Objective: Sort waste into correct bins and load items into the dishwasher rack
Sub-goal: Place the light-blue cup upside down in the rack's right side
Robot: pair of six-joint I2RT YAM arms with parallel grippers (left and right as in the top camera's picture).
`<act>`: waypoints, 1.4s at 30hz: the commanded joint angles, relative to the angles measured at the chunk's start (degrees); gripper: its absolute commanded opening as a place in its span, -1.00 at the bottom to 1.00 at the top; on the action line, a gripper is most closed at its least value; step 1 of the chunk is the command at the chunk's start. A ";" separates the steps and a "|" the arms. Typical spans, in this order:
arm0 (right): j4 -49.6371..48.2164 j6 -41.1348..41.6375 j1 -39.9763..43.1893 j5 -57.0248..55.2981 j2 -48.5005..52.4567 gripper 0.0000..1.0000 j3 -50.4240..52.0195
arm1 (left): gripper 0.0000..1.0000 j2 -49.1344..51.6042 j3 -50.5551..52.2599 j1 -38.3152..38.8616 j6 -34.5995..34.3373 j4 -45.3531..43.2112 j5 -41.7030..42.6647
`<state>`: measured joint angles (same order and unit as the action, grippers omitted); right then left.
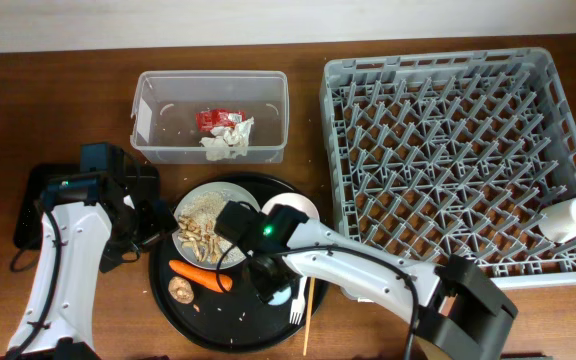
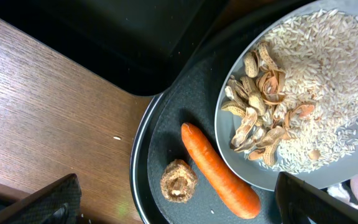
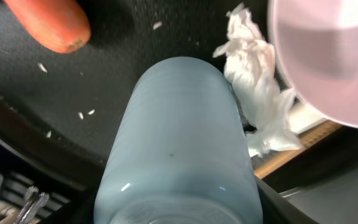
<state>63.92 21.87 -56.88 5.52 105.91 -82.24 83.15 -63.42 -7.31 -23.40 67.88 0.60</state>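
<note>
Right jaws gripping blue cup (image 3: 179, 143), left jaws spread near carrot (image 2: 219, 171)

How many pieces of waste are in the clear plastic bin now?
2. A red crumpled wrapper lies mid-floor of the clear rectangular plastic bin; a crumpled white paper tissue lies right beside it, nearer the robot. Smaller bits beneath them may be hidden.

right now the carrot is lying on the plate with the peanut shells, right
No: the carrot lies on the black tray beside the plate with the peanut shells, not on it, as the left wrist view shows.
</note>
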 commanded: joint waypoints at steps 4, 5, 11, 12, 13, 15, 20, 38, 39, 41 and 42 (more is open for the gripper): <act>4.83 0.04 2.86 -9.22 -8.28 0.09 -11.89 | 0.99 0.35 0.33 -0.37 0.76 -0.11 -0.42; 5.01 0.02 4.31 -10.82 -9.73 0.10 -12.70 | 0.98 0.35 0.35 -0.37 0.76 -0.11 -0.42; 8.20 -1.33 24.35 -16.70 -17.79 0.11 -13.25 | 0.99 0.35 0.35 -0.37 0.76 -0.11 -0.42; 8.63 -1.73 29.31 -16.72 -18.47 0.11 -13.25 | 0.98 0.35 0.33 -0.37 0.76 -0.11 -0.42; 8.79 -2.34 34.47 -16.68 -18.69 0.11 -13.25 | 0.98 0.35 0.35 -0.37 0.76 -0.11 -0.42; 8.74 -3.65 42.12 -16.55 -18.60 0.11 -13.25 | 0.98 0.35 0.35 -0.37 0.76 -0.13 -0.42; 6.67 -5.49 62.75 -16.28 -17.77 0.11 -13.22 | 0.98 0.35 0.35 -0.37 0.74 -0.13 -0.42; -5.33 -8.15 86.16 -13.62 -2.58 0.12 -13.07 | 0.98 0.35 0.35 -0.37 0.74 0.09 -0.39; -5.51 -8.15 86.16 -13.68 -1.51 0.12 -13.07 | 0.98 0.35 0.35 -0.37 0.74 0.09 -0.39; -5.81 -8.33 86.18 -13.75 0.59 0.12 -13.03 | 0.99 0.35 0.35 -0.37 0.74 0.09 -0.39; -6.01 -8.59 86.18 -13.77 1.40 0.12 -13.03 | 0.98 0.35 0.35 -0.37 0.74 0.09 -0.39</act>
<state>58.37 13.91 28.91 -8.47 104.86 -94.72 83.15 -63.42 -7.31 -23.40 67.92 0.60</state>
